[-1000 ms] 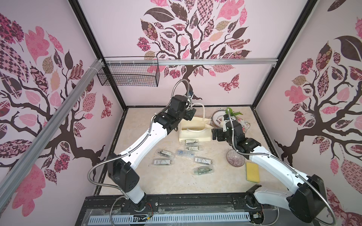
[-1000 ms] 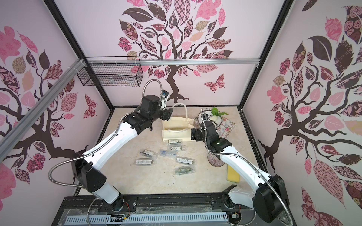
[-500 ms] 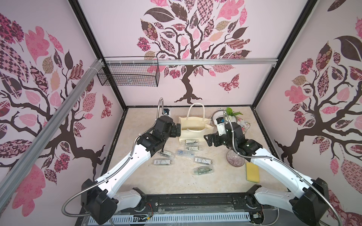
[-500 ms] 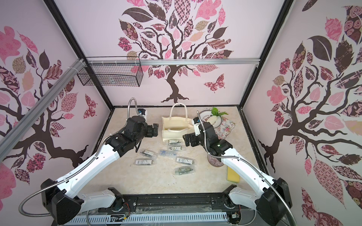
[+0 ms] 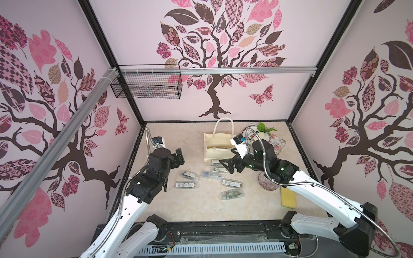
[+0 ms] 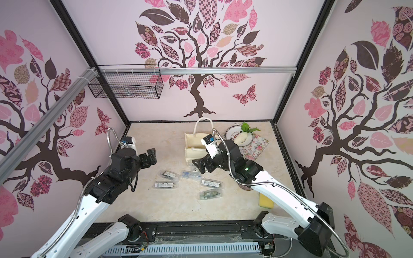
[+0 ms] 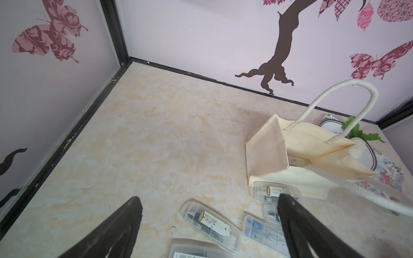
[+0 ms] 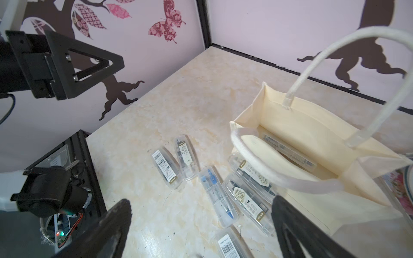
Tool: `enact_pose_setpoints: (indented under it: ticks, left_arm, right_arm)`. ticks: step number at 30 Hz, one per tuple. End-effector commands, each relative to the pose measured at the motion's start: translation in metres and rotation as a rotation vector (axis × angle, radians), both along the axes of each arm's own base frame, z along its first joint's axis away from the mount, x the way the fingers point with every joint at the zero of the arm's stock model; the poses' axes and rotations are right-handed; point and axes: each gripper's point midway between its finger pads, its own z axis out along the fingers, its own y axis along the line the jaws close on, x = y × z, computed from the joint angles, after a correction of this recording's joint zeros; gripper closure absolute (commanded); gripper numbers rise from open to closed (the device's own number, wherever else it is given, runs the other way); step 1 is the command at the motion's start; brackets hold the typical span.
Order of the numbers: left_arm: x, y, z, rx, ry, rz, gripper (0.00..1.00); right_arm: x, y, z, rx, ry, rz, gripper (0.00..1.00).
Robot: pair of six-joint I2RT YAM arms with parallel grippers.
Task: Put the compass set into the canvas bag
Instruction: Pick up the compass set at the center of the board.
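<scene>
- Left hand (image 5: 179, 158) is spread and empty, at eight o'clock of the canvas bag (image 5: 218, 143).
- Right hand (image 5: 226, 166) is spread and empty above the cases (image 5: 211, 175), at the bag's five o'clock.
- One compass set (image 8: 288, 148) lies inside the bag.

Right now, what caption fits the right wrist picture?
Boxy cream canvas bag, open, beside clear plastic compass cases on beige marbled tabletop.

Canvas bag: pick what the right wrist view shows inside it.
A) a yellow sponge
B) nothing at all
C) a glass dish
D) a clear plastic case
D: through the open mouth of the canvas bag, a clear plastic case can be seen lying on its bottom.
</scene>
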Motion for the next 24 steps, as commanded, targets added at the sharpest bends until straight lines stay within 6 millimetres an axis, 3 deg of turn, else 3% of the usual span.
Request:
enact_pose_setpoints:
  ticks: [1, 6, 9, 13, 17, 20, 24]
  left_arm:
    - [-0.006, 0.000, -0.028, -0.013, 0.062, -0.002, 0.03]
    - [-0.010, 0.006, -0.031, -0.026, 0.037, 0.027, 0.03]
    - [-0.014, 0.015, -0.027, -0.021, 0.007, 0.062, 0.03]
    - [-0.020, 0.027, -0.020, -0.002, -0.022, 0.103, 0.03]
    - [-0.025, 0.036, -0.010, -0.011, -0.059, 0.143, 0.03]
    - [-0.027, 0.034, -0.007, -0.048, -0.083, 0.132, 0.03]
    - [-0.027, 0.029, -0.005, -0.074, -0.105, 0.103, 0.03]
  right_arm:
    - [-0.014, 0.041, 0.001, -0.055, -0.072, 0.154, 0.00]
    - [-0.027, 0.087, -0.047, -0.194, -0.062, 0.328, 0.01]
    - [-0.036, 0.103, -0.082, -0.265, -0.091, 0.447, 0.00]
    - [-0.042, 0.121, -0.113, -0.279, -0.110, 0.560, 0.02]
    - [-0.031, 0.138, -0.139, -0.307, -0.089, 0.565, 0.03]
    - [-0.025, 0.151, -0.163, -0.344, -0.045, 0.594, 0.13]
    - [-0.016, 0.167, -0.193, -0.390, -0.023, 0.581, 0.15]
